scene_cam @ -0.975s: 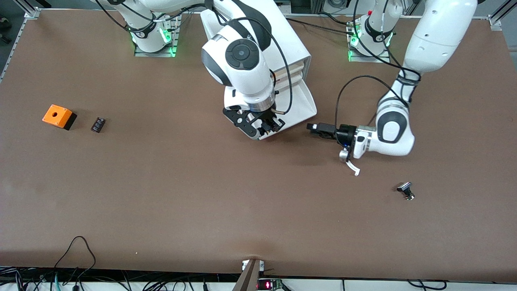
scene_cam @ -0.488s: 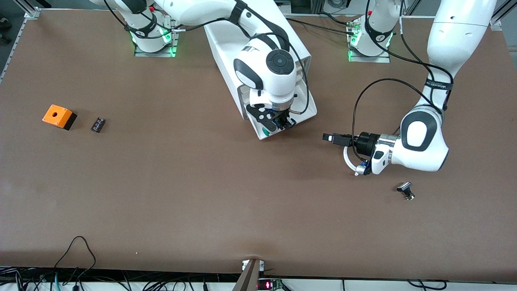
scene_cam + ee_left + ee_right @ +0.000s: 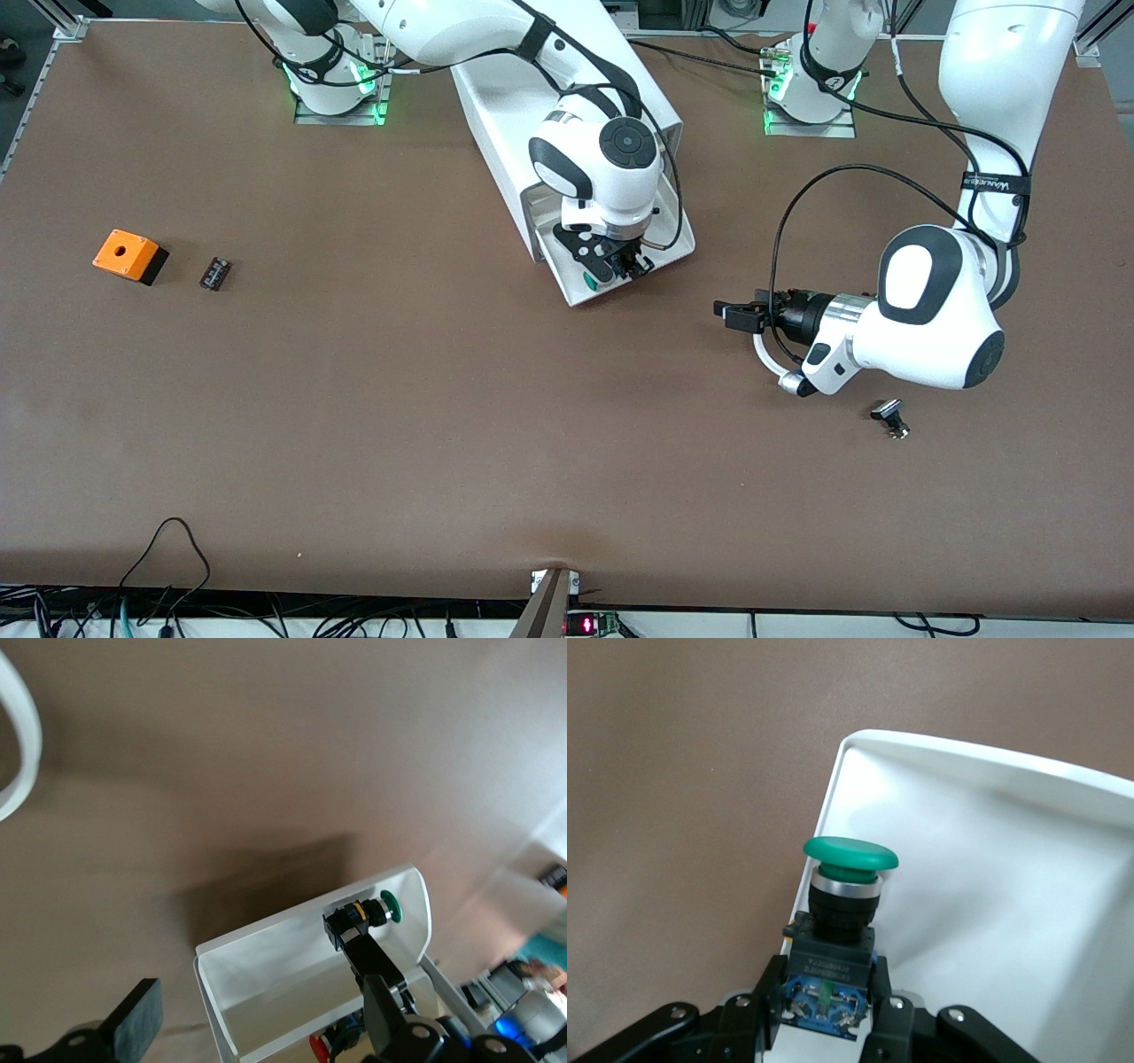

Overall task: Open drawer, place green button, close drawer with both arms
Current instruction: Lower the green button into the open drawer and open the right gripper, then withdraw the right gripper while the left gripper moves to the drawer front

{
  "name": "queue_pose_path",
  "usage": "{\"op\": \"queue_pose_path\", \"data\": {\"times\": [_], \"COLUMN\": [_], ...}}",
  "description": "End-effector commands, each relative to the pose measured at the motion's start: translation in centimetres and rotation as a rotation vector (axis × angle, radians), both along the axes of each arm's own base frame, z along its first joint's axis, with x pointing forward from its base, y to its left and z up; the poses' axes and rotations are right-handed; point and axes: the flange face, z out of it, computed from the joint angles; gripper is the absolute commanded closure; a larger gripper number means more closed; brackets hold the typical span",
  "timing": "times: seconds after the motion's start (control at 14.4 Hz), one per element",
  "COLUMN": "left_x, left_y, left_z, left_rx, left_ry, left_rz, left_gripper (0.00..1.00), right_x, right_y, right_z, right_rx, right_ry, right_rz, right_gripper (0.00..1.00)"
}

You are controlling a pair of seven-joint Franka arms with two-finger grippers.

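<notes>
The drawer is pulled out of the white cabinet at its lowest tier; it also shows in the left wrist view and the right wrist view. My right gripper is shut on the button's dark body, with the green cap pointing away from the wrist. It holds the button low over the drawer, near its front rim; the button also shows in the left wrist view. My left gripper is open and empty over the bare table, beside the drawer toward the left arm's end.
An orange box with a hole and a small black piece lie toward the right arm's end. A black-and-silver flat-capped piece lies nearer the front camera than the left arm's wrist. Cables hang at the table's front edge.
My right gripper has carried the button from the drawer's front corner to over its inside. My left gripper has drawn back from the drawer toward the left arm's end and turned its wrist.
</notes>
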Motion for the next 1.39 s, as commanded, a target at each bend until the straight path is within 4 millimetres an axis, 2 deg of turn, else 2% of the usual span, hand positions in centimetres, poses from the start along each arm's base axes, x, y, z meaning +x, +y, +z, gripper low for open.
{"op": "queue_pose_path", "data": {"times": [0.0,0.07,0.21,0.35,0.42,0.56,0.63,0.84,0.98,1.18,1.32], "left_x": [-0.3,-0.4,-0.5,0.5,0.4,0.8,0.8,0.6,0.3,-0.6,-1.8], "left_y": [-3.0,-4.1,-6.3,-5.0,-5.3,-4.3,-4.2,-4.3,-5.0,-6.4,-9.1], "left_z": [2.0,2.6,3.4,3.5,2.9,2.3,2.3,1.4,-0.1,-2.4,-3.6], "left_rx": [0.217,0.320,0.428,0.431,0.442,0.446,0.450,0.543,0.536,0.533,0.523], "left_ry": [0.012,-0.011,-0.027,-0.018,-0.016,-0.009,-0.017,-0.056,-0.072,-0.092,-0.102], "left_rz": [0.016,0.012,0.051,0.099,0.092,0.101,0.096,0.058,0.067,0.097,0.115], "left_gripper": [0.00,0.00,0.00,0.00,0.00,0.00,0.00,0.00,0.00,0.00,0.00], "right_x": [0.6,1.0,2.5,3.2,4.3,5.7,6.8,10.4,12.2,13.4,14.5], "right_y": [0.0,0.1,-0.2,-0.9,-2.4,-5.5,-7.5,-13.5,-17.7,-22.9,-26.5], "right_z": [1.5,2.4,5.0,7.0,8.7,12.3,14.5,19.3,22.4,24.5,25.1], "right_rx": [0.016,0.027,0.050,0.023,-0.001,-0.050,-0.048,-0.011,0.010,-0.005,-0.020], "right_ry": [-0.032,-0.043,-0.065,-0.069,-0.060,-0.028,-0.022,-0.007,-0.014,-0.035,-0.042], "right_rz": [-0.015,-0.017,-0.037,0.010,0.086,0.247,0.272,0.365,0.441,0.498,0.532], "right_gripper": [0.08,0.00,0.00,0.00,0.00,0.00,0.00,0.00,0.00,0.00,0.00]}}
